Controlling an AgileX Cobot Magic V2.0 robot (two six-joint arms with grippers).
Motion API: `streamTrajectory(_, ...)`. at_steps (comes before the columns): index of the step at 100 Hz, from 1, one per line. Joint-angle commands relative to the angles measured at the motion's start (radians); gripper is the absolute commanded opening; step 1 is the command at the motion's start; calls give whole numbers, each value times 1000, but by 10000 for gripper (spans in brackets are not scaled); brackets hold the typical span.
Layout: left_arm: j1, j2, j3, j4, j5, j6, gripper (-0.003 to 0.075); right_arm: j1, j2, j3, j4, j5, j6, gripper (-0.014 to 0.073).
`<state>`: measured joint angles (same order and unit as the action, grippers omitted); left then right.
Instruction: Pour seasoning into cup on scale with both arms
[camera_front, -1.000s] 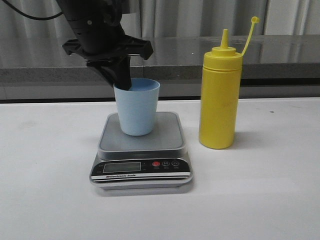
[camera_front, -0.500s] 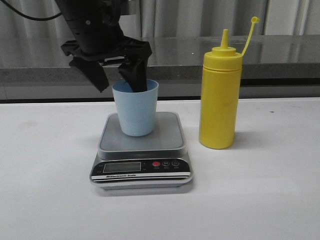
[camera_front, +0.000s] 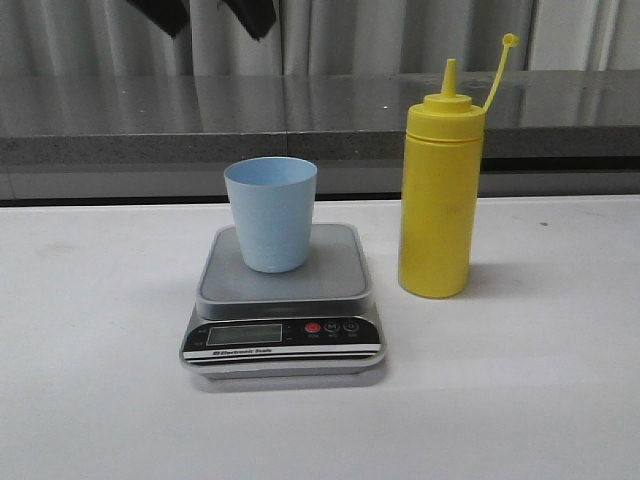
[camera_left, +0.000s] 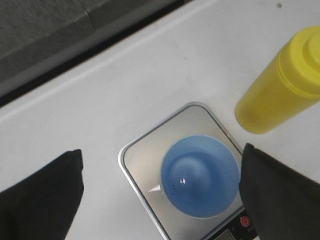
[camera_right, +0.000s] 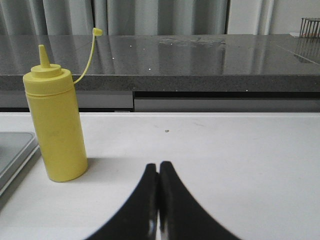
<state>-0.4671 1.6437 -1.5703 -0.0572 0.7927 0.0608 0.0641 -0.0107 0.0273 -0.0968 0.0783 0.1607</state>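
The light blue cup (camera_front: 271, 213) stands upright on the silver scale (camera_front: 283, 300), free of any gripper. The left wrist view looks straight down into the empty cup (camera_left: 200, 182) on the scale (camera_left: 145, 165). My left gripper (camera_front: 213, 15) is open and empty, high above the cup, only its fingertips showing at the front view's top edge; its fingers (camera_left: 42, 195) are spread wide. The yellow seasoning bottle (camera_front: 440, 195) stands right of the scale, cap strap up. My right gripper (camera_right: 159, 170) is shut and empty, well over the table, right of the bottle (camera_right: 56, 127).
A grey stone counter (camera_front: 400, 115) runs along the back of the white table (camera_front: 520, 380). The scale's black panel with LCD and red button (camera_front: 312, 327) faces front.
My left gripper opened, let go of the cup's rim and rose straight up nearly out of the front view. The cup stays on the scale.
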Motion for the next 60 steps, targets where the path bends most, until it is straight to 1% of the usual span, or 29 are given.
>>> streamTrajectory(1, 36, -104, 14, 14, -97, -33, 607, -5, -19, -21, -8, -84, 0, -67)
streamTrajectory(19, 141, -257, 172, 14, -195, -37, 607, -5, -19, -21, -8, -84, 0, -67)
streamTrajectory(39, 239, -485, 446, 10, -374, -52, 607, -5, -19, -21, -8, -84, 0, -67)
streamTrajectory(49, 272, -602, 583, 10, -464, -61, 607, -5, -19, -21, -8, -84, 0, -67)
streamTrajectory(60, 295, -744, 728, 10, -526, -61, 607, -5, -19, -21, -8, -84, 0, -67)
